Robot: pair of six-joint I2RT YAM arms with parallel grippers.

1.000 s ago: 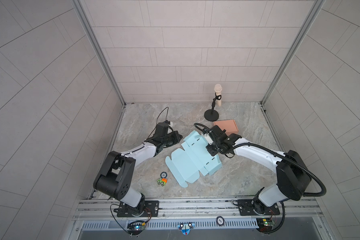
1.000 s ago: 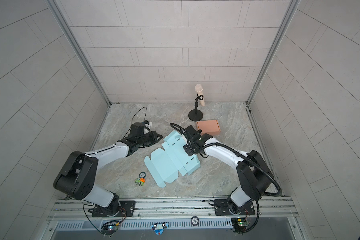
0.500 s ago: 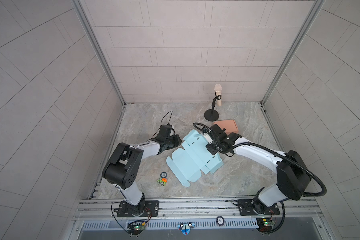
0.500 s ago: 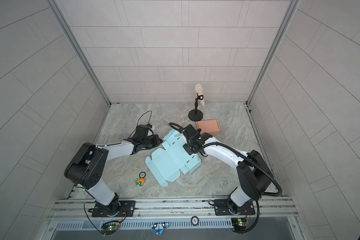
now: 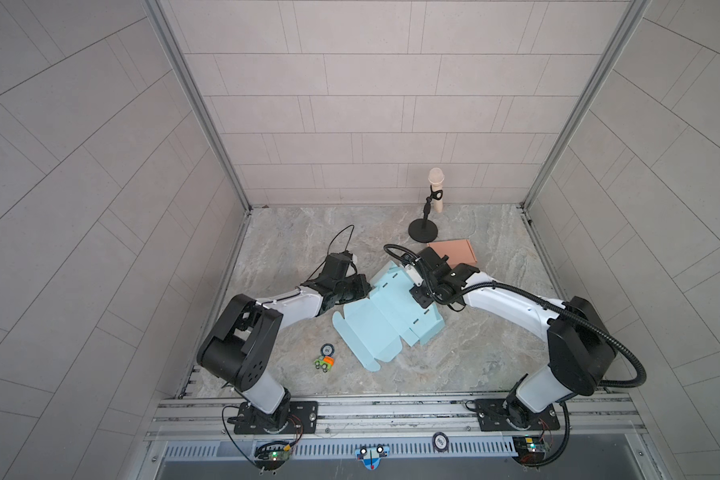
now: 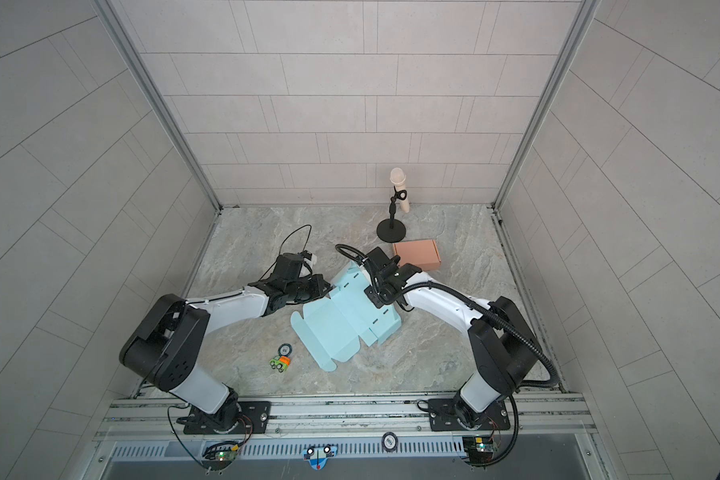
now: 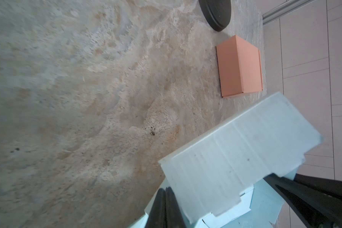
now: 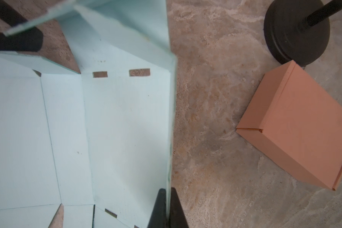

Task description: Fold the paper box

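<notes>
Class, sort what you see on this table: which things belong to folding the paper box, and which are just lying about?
Belongs to the job: light blue paper box, mostly flat; left gripper, shut empty against it, and right gripper, shut on one of its panels.
Lying about: orange box, already folded; microphone stand; toy car; round badge.

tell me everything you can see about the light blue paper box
The paper box is a light blue cardboard cutout, mostly unfolded, lying on the stone-look table between the two arms. It shows crease lines, small rectangular slots and rounded tabs at its near end. Its outer face looks paler, almost white. The far end is raised: the right claw is shut on the edge of an upright side panel, and the left claw, closed and empty, rests against a lifted flap on the opposite side.
</notes>
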